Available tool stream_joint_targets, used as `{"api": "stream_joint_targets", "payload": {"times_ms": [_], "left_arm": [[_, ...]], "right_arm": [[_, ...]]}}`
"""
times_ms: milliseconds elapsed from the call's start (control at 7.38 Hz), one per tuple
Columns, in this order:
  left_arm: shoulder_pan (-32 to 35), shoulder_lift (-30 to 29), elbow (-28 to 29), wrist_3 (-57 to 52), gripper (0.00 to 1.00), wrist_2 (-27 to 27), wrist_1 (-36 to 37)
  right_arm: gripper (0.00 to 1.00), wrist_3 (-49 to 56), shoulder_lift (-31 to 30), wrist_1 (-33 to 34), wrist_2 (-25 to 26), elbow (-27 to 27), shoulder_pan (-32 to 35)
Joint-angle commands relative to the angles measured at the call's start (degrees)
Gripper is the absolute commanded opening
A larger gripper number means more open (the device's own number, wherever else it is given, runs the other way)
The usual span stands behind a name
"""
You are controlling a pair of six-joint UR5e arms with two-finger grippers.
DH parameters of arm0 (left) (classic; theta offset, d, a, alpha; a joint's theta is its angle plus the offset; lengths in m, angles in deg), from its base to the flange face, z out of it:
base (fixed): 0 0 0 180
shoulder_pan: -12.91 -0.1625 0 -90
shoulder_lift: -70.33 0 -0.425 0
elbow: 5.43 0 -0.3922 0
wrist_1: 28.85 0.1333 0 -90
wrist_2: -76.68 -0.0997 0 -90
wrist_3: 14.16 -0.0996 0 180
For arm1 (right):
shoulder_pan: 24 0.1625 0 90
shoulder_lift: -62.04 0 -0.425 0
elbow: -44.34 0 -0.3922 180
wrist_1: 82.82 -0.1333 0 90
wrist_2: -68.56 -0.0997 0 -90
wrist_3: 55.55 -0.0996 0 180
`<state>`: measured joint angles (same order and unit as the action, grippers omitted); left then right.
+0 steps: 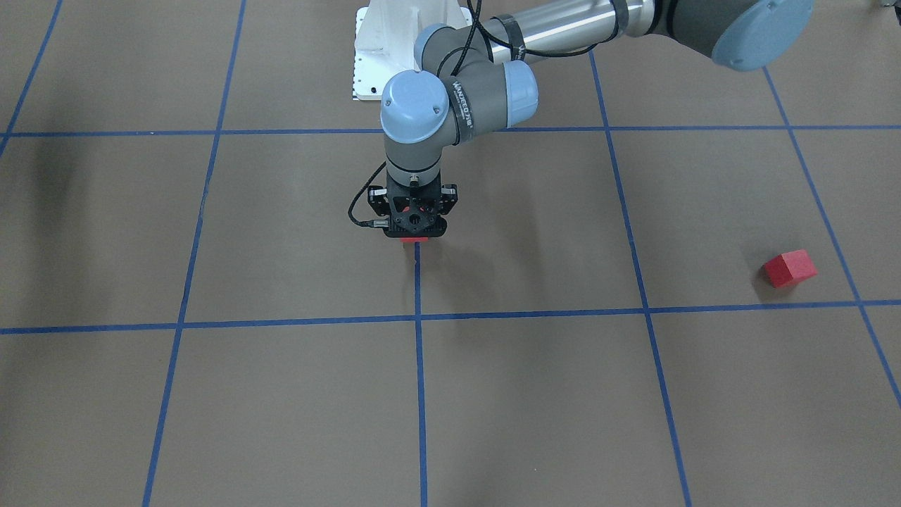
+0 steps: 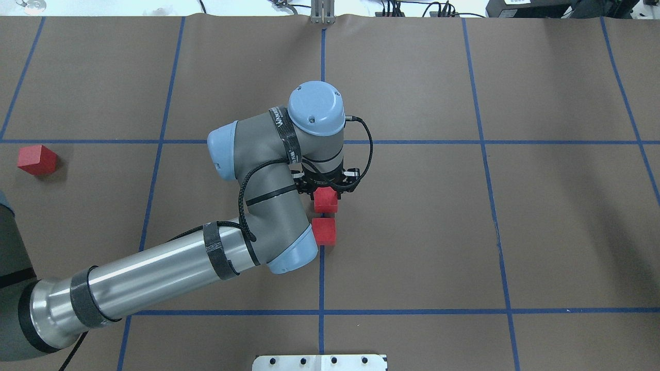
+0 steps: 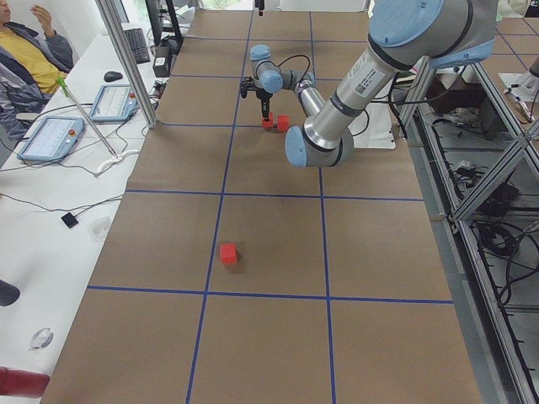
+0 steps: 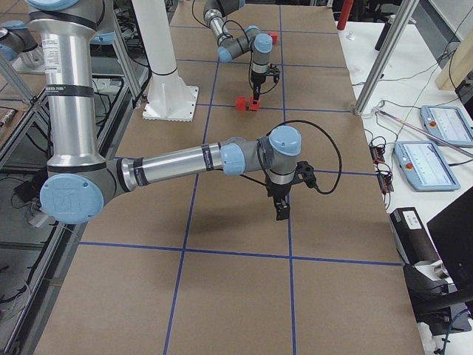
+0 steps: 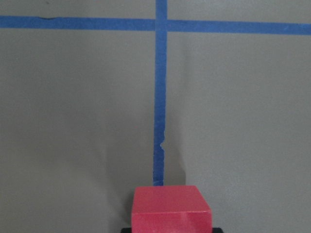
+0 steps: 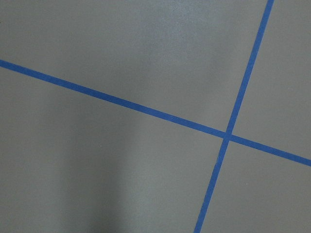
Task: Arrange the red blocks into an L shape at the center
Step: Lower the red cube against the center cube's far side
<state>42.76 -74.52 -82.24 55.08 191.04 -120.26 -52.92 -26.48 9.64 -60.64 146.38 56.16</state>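
My left gripper point(image 2: 325, 191) points straight down over the center point(image 2: 322, 257), where a blue tape line crosses the brown surface. It is shut on a red block point(image 2: 326, 201), which fills the bottom middle of the left wrist view as a red block point(image 5: 171, 208) over the tape line. A second red block point(image 2: 324, 231) lies on the line just nearer the robot, a small gap away. The third red block point(image 2: 37, 159) sits far off to the robot's left, also visible as a red block point(image 1: 790, 268). My right gripper point(image 4: 281, 212) hangs above bare floor; I cannot tell whether it is open or shut.
The white base plate point(image 2: 319, 362) sits at the robot's edge of the table. The left arm's wrist point(image 2: 289, 257) hangs close beside the second block. A seated person point(image 3: 21, 42) and control tablets point(image 3: 50, 139) are on a side bench.
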Motion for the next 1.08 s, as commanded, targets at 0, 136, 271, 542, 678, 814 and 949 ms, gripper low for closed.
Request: {"api": "stream_joint_targets", "payload": {"times_ms": [0,136,271,542,678,814,949], "left_arm": [[0.0,0.2,-0.2,0.0,0.38,0.1,0.0],[-0.1,0.3,-0.2,0.0,0.38,0.1,-0.1],[-0.1,0.3,-0.2,0.0,0.38,0.1,-0.1],[-0.1,0.3,-0.2,-0.1,0.39,0.1,-0.1],[-0.1,0.4,-0.1,-0.1,0.40,0.1,-0.3],[-0.1,0.4,-0.1,-0.1,0.40,0.1,-0.3],[-0.1,0.4,0.0,-0.1,0.41,0.1,-0.3]], "right_arm": [[0.99,0.0,-0.1,0.0,0.0,0.0,0.0],[0.99,0.0,-0.1,0.0,0.0,0.0,0.0],[0.99,0.0,-0.1,0.0,0.0,0.0,0.0],[0.99,0.0,-0.1,0.0,0.0,0.0,0.0],[0.99,0.0,-0.1,0.0,0.0,0.0,0.0],[0.99,0.0,-0.1,0.0,0.0,0.0,0.0],[0.99,0.0,-0.1,0.0,0.0,0.0,0.0]]}}
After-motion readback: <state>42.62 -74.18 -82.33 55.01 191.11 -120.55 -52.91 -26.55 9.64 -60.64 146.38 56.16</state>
